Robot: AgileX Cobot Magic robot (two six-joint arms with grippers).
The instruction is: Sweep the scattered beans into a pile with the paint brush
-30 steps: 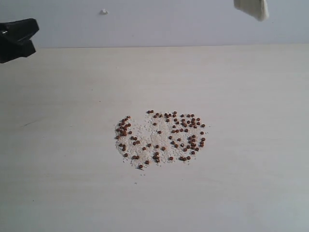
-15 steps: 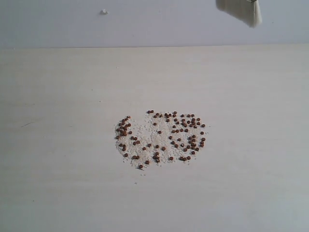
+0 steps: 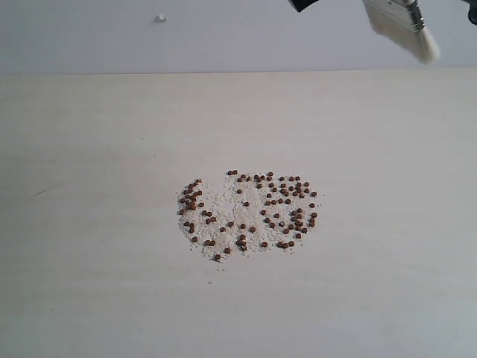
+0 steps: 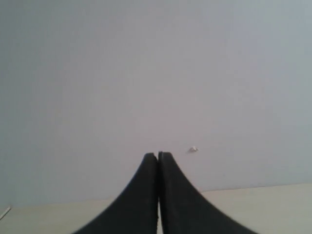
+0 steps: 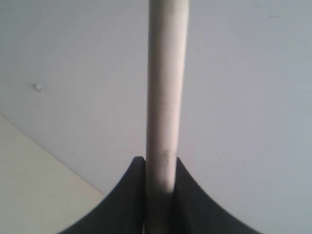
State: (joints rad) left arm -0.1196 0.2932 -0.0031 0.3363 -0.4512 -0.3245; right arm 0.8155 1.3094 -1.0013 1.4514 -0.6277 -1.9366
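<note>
Pale table (image 3: 89,298) holds scattered beans (image 3: 250,212) — right gripper (image 5: 160,162) clamps paint brush (image 3: 401,26)

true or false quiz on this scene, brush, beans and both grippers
1. The right gripper is clamped on the paint brush by its handle. True.
2. The bristles are touching the beans. False: the brush hangs at the top of the exterior view, well clear of them.
3. The left gripper is shut and holds nothing. True.
4. The beans are spread over the whole table. False: they lie in one loose patch near its middle, mixed with whitish crumbs.
</note>
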